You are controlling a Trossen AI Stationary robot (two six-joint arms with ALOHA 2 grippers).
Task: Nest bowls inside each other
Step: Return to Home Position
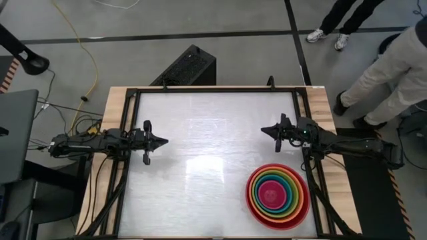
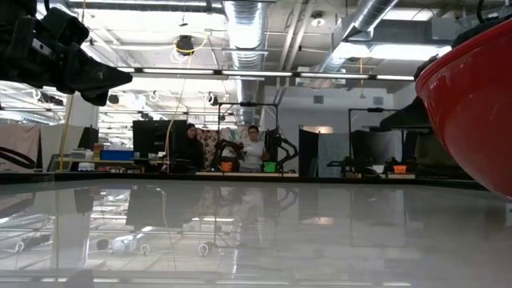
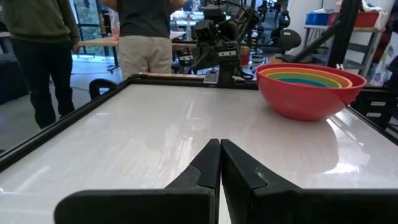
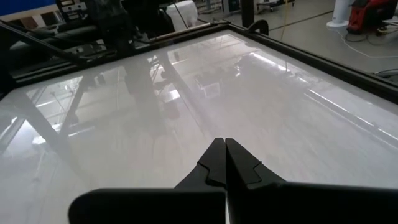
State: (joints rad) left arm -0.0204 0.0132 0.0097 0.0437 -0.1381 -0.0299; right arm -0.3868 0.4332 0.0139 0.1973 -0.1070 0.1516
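Left pincer (image 1: 163, 141) and right pincer (image 1: 263, 130) both closed, empty, above the tabletop (image 1: 200, 120). Six bowls (image 1: 277, 195) nested, red outermost, pink innermost, on the tabletop's right side.

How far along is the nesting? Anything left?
Done: the bowls sit nested in one stack, pink bowl innermost, red bowl outermost, on the table, right side. In hand: nothing; the left end effector and right end effector are shut and empty, apart from the stack. Left: only parking the arms, apparently.
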